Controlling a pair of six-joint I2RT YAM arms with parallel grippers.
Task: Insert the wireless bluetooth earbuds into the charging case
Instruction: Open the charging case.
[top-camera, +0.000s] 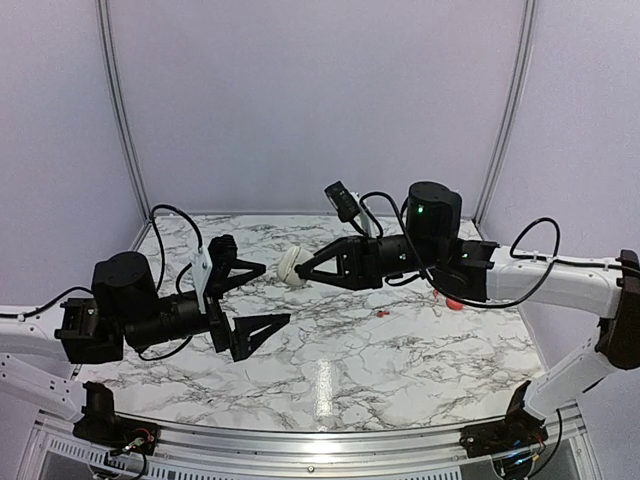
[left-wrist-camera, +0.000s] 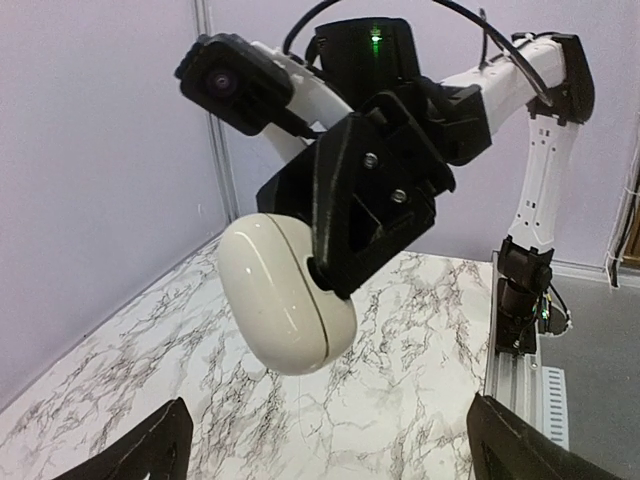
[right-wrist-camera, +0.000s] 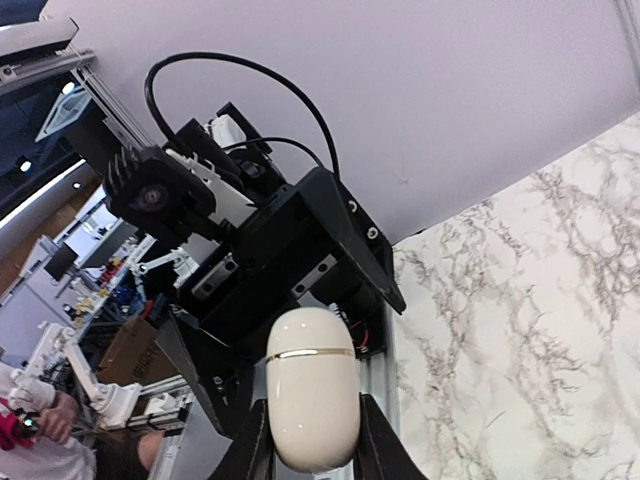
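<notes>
Right pincer (top-camera: 303, 272) closed on the white oval charging case (top-camera: 289, 265), gripped at one end and held in the air over the middle of the marble counter (top-camera: 330, 385). Case lid shut; seam line visible in the right wrist view.

Left pincer (top-camera: 275, 293) spread wide, empty, pointing at the case from the left, near but not touching.

One small red earbud (top-camera: 383, 313) lies on the counter, right of centre, well apart from the case. Larger red object (top-camera: 452, 302) further right, partly hidden under the right arm; cannot identify.
</notes>
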